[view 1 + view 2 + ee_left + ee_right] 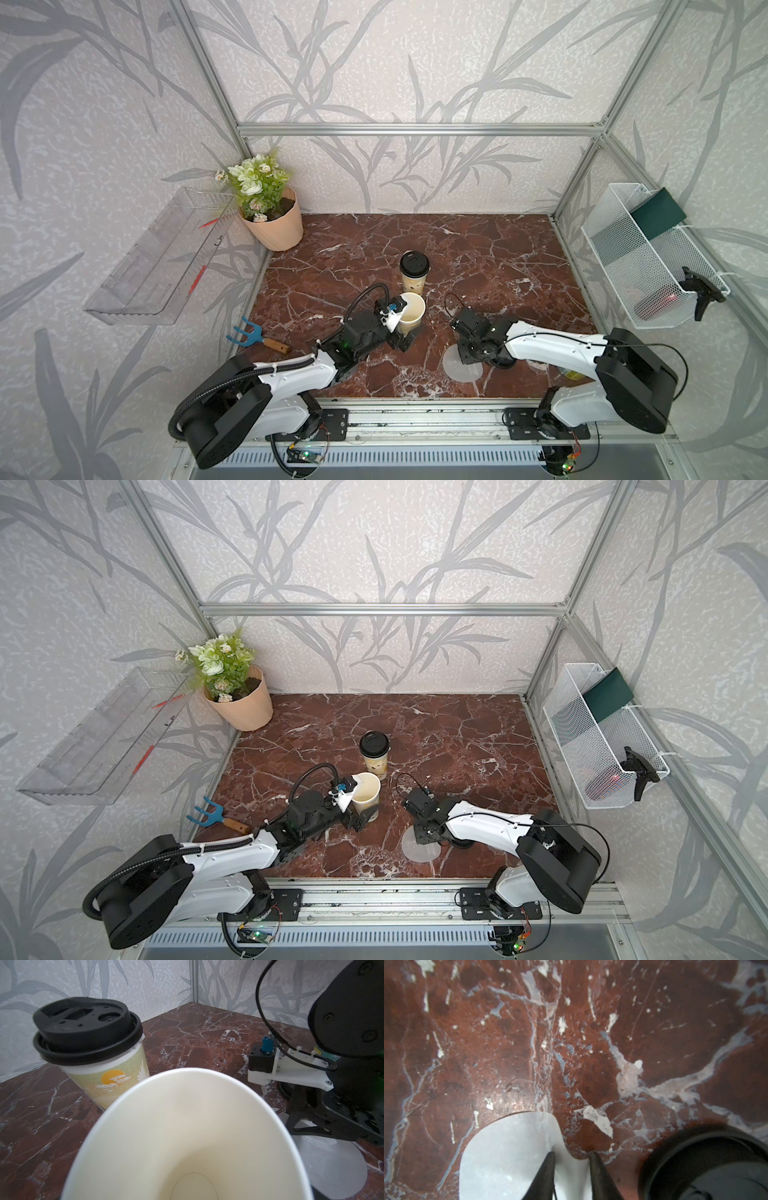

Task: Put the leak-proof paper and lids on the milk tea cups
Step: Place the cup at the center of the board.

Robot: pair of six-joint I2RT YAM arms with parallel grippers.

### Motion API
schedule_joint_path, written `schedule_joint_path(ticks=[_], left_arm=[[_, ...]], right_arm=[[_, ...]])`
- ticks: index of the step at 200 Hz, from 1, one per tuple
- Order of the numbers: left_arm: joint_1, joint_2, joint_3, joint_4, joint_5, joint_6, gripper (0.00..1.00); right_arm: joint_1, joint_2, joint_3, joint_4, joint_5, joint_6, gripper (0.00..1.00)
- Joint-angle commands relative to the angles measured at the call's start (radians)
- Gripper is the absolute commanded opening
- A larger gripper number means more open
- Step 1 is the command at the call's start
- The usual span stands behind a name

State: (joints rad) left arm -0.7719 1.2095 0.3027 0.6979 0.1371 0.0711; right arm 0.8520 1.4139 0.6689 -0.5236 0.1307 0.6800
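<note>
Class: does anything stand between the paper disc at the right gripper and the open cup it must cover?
Nothing lies on the table between the paper disc and the open cup, and its mouth is uncovered. The left arm's wrist camera crowds the rim's side away from the disc.

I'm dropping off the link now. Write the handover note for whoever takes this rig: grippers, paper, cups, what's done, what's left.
Left gripper: low beside the open cup; whether it grips the cup is unclear.
Right gripper: down at the tabletop, jaws narrowly apart astride the edge of the paper disc, which is buckled up between them.
Lidded cup: behind the open cup; paper under its lid cannot be confirmed.
Loose black lid: beside the disc.
Done: the open cup has no paper on it yet.
Left: pinch the disc, lay it over the open cup's mouth.
</note>
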Motion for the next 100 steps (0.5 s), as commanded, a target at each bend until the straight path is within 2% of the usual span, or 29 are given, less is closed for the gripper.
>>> schedule_joint_path(ticks=[1,57,88,100], left_arm=[[-0.004,-0.037,0.023,-0.067,-0.023,0.0,0.99],[-0.004,-0.071,0.098,-0.213,-0.019,-0.034,0.99],[-0.003,-0.163,0.108,-0.307,-0.044,-0.04,0.99],[-0.003,-0.205,0.103,-0.349,-0.081,-0.079,0.99]], right_arm=[[0.007,-0.036,0.021,-0.054,0.027,-0.015,0.29],[0.0,-0.097,0.116,-0.108,0.098,-0.034,0.13],[-0.007,-0.147,0.187,-0.152,0.124,-0.106,0.09],[-0.008,-0.175,0.211,-0.165,0.147,-0.122,0.07]])
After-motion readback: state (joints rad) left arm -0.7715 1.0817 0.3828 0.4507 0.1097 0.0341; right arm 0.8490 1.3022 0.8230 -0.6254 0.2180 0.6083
